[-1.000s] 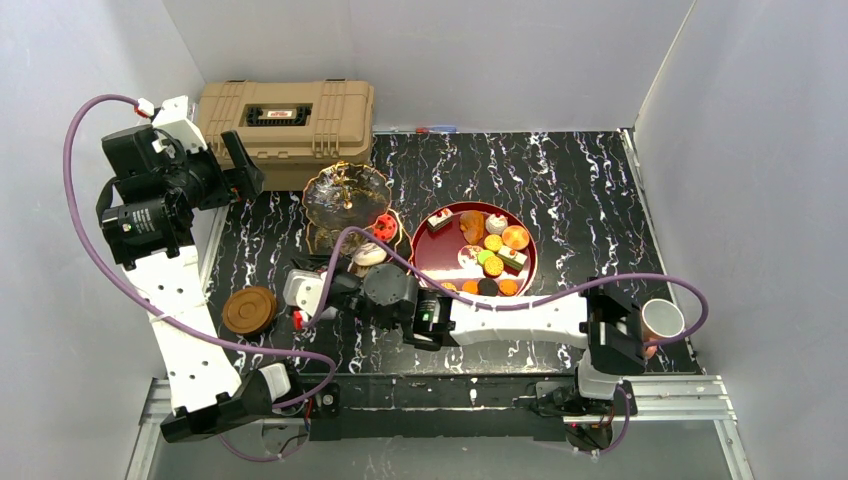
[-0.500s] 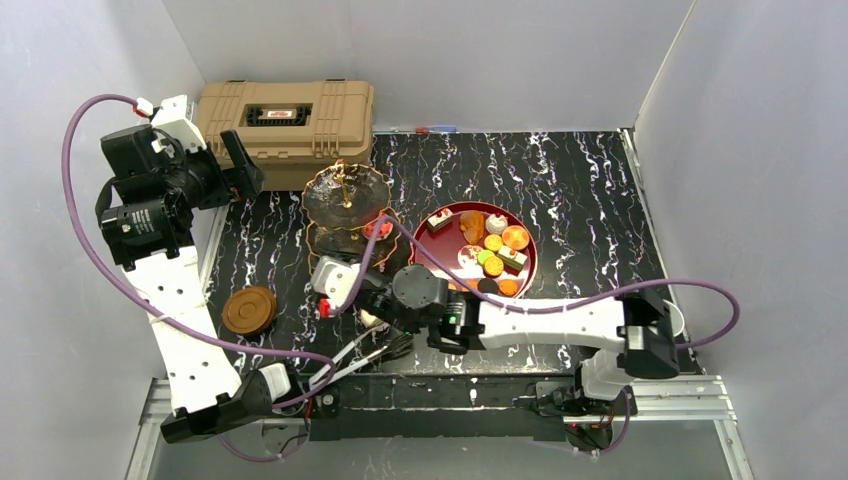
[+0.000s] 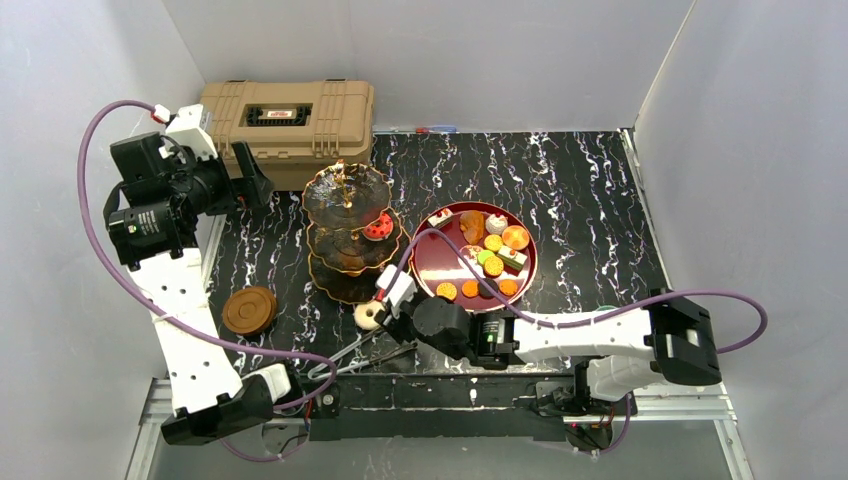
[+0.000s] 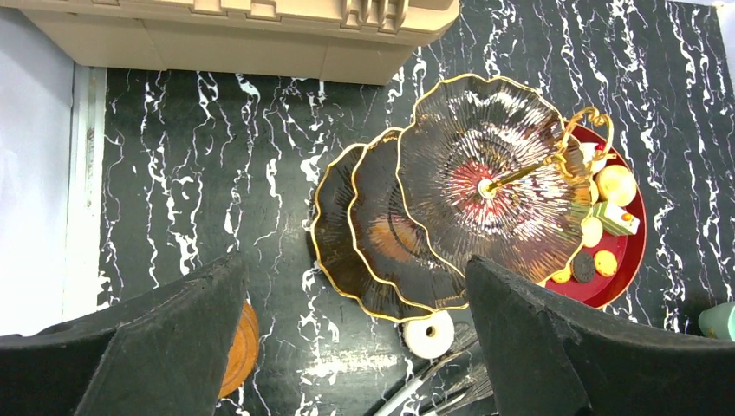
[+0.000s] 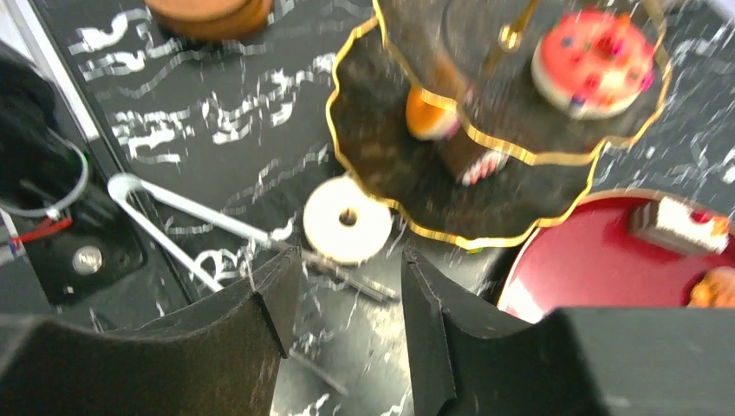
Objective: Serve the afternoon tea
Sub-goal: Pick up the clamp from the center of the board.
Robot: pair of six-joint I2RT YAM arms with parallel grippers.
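Note:
The dark three-tier stand (image 3: 350, 228) (image 4: 459, 199) (image 5: 485, 173) with gold rims stands left of the red tray (image 3: 440, 262) of small sweets. A red donut (image 3: 378, 228) (image 5: 594, 74) lies on its middle tier, and an orange macaron (image 5: 429, 121) and a small cake (image 5: 472, 160) on the lowest. A white donut (image 3: 368, 316) (image 4: 429, 334) (image 5: 347, 231) lies flat on the table against the stand's front rim. My right gripper (image 3: 385, 312) (image 5: 347, 273) hovers open just right of that donut, holding nothing. High at the back left, my left gripper (image 3: 250, 175) (image 4: 355, 264) is wide open and empty.
A tan case (image 3: 285, 115) sits at the back left. Stacked brown saucers (image 3: 249, 310) (image 4: 243, 347) rest near the left arm. Metal tongs and forks (image 3: 360, 350) (image 5: 173, 225) lie by the front edge. A teal cup (image 4: 719, 321) peeks in at the left wrist view's right edge.
My right arm swung from left of the stand to its front, and its jaws opened. The white donut now lies free on the table. The left arm shifted slightly.

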